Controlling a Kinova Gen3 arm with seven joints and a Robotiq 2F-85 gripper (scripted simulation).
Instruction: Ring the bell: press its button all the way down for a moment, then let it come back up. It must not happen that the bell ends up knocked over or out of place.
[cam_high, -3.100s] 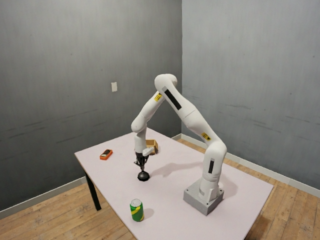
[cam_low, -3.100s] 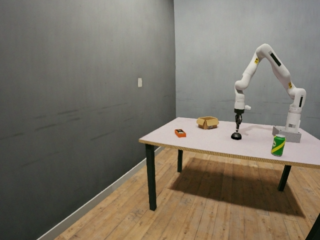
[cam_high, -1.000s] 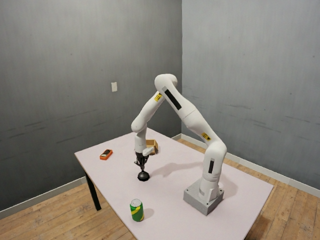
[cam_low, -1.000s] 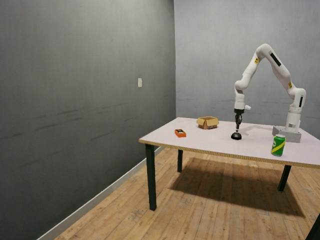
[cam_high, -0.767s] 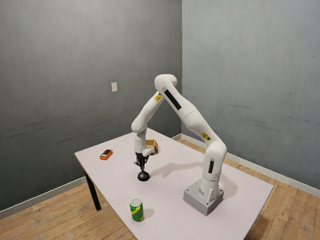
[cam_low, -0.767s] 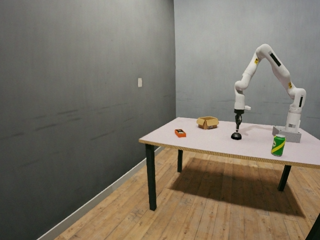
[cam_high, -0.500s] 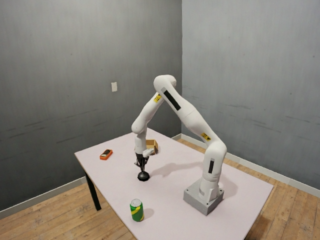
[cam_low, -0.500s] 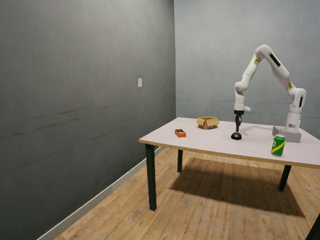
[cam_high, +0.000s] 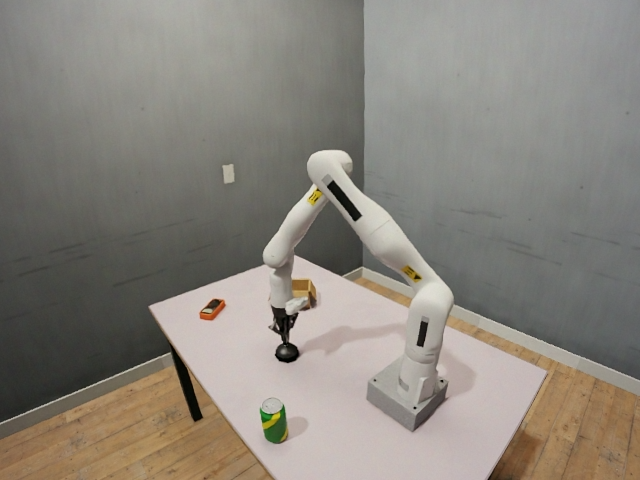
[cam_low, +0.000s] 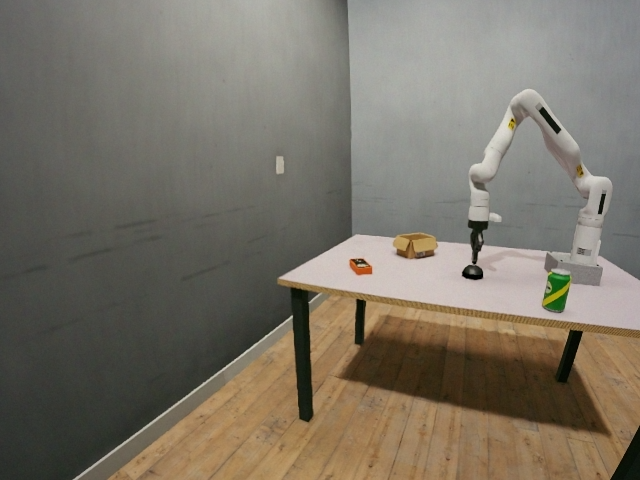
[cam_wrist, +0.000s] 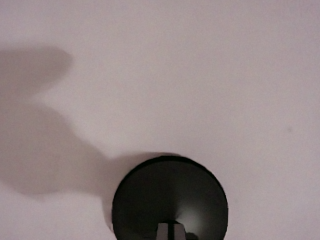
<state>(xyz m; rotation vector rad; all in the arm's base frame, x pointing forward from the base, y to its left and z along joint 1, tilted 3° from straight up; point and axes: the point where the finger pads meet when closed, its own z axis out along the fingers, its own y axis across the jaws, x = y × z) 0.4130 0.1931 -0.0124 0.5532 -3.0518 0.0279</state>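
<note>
— So, the claw (cam_high: 284, 341) is pressed together with nothing in it, pointing straight down at the black bell (cam_high: 286, 353), which sits out in the open on the desk (cam_high: 356, 439), well apart from everything else.

— Is it on the button yet?

— From where I stand the tips look to be right at the crown of the dome, touching or just about. Whether the button is fully down, I can't tell; it's hidden under the fingertips.

— What worries you?

— Two things. If the tips land a little off the middle, they could slide down the rounded dome, and the bell isn't fixed to the desk as far as I can see, so it might skid or tip instead of ringing.

— And the other?

— A shallow push. If the arm lifts too soon, the button probably never bottoms out. Or it holds too long and never lets it spring back.

— Anything nearby at risk?

— Not really. The cardboard box (cam_high: 303, 290) is behind the wrist, the orange gadget (cam_high: 212, 308) off to one side, the green can (cam_high: 273, 420) near the front edge. All well away.
</note>
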